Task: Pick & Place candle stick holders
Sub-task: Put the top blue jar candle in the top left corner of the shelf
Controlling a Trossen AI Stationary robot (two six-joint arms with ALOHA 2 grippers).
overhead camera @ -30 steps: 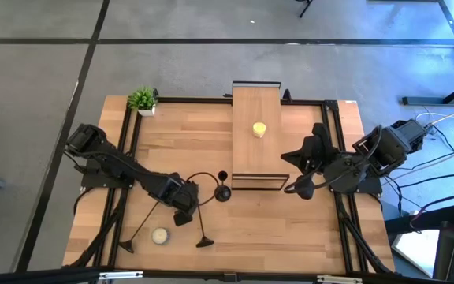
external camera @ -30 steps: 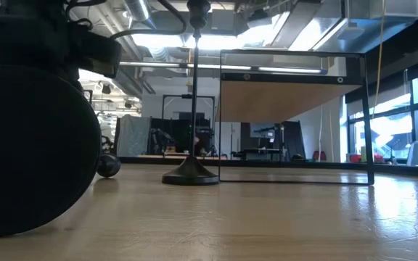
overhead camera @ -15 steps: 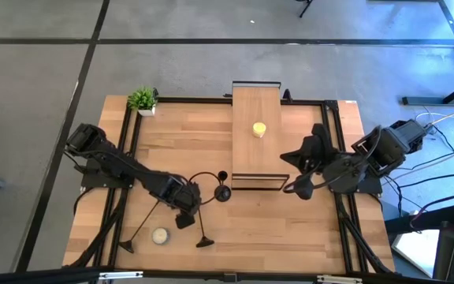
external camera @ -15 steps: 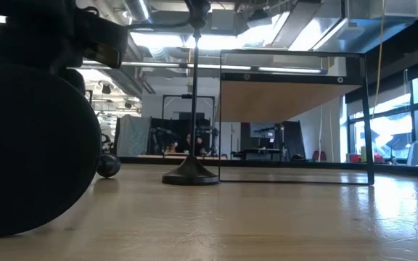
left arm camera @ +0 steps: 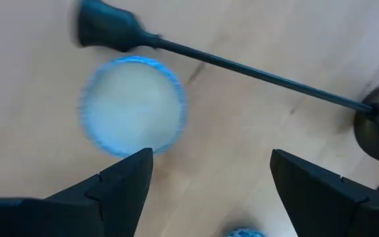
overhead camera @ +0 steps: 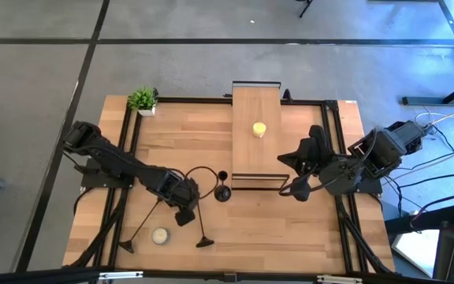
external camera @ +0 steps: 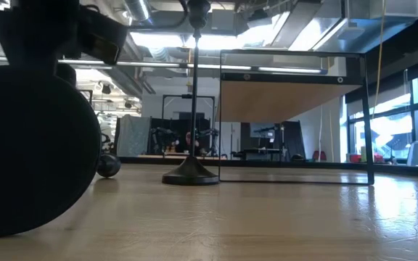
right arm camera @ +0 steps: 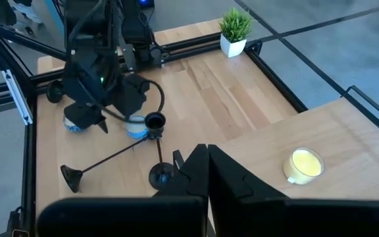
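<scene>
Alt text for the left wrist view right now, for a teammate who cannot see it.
The open left gripper hovers over a fallen black candle stick holder lying across the wooden table, with a round white candle beside its stem.

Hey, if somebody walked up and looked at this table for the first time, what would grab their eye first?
Probably the left gripper, open and hovering low over the front of the table near the white candle and a black candle stick holder lying on its side. Next, the raised wooden shelf at the middle back with a yellow candle on it, an upright holder just left of its front edge. The right gripper waits shut beside the shelf.
</scene>
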